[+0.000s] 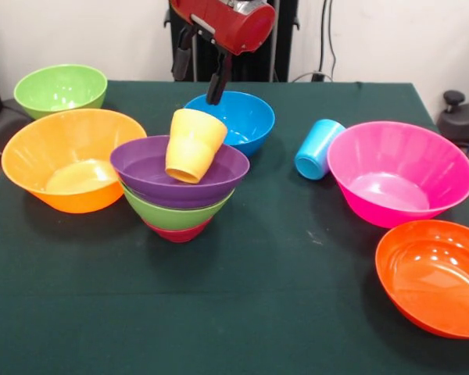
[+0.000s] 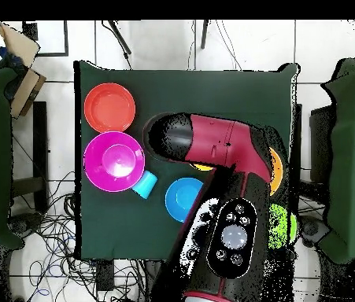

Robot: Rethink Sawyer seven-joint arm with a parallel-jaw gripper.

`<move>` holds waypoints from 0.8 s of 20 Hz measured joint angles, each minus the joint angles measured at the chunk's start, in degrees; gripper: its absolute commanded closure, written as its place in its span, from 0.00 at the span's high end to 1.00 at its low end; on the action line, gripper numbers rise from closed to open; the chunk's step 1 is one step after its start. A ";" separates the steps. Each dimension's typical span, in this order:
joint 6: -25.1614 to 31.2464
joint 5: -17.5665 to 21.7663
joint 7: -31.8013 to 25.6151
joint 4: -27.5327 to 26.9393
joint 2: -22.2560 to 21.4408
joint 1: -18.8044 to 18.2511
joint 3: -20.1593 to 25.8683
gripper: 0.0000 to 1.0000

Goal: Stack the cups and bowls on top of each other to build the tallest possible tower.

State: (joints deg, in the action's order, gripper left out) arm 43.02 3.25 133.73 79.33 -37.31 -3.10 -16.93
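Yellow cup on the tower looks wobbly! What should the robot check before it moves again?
1. Yellow cup upright: not ok, it leans inside the purple bowl.
2. Tower bowls nested: ok, purple sits in the green bowl, green in the small crimson bowl.
3. Gripper clear of the cup: cannot tell, it hangs just above.
4. Gripper open: cannot tell.
5. Blue cup standing ready: not ok, it lies on its side beside the pink bowl.

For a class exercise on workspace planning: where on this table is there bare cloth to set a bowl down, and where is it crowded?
Free: the wide near strip of the table, in front of the tower and left of the red-orange bowl; also the gap between the tower and the pink bowl. Crowded: the far left, where the orange bowl, the tower and the blue bowl nearly touch.
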 measured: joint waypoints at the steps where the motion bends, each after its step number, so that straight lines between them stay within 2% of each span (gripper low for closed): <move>1: 0.00 0.00 0.00 0.00 -0.01 0.00 0.02 1.00; 16: -0.69 0.00 0.00 0.00 -0.01 0.02 0.02 1.00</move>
State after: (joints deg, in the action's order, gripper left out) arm 42.33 3.25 133.73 79.33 -37.32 -3.08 -16.91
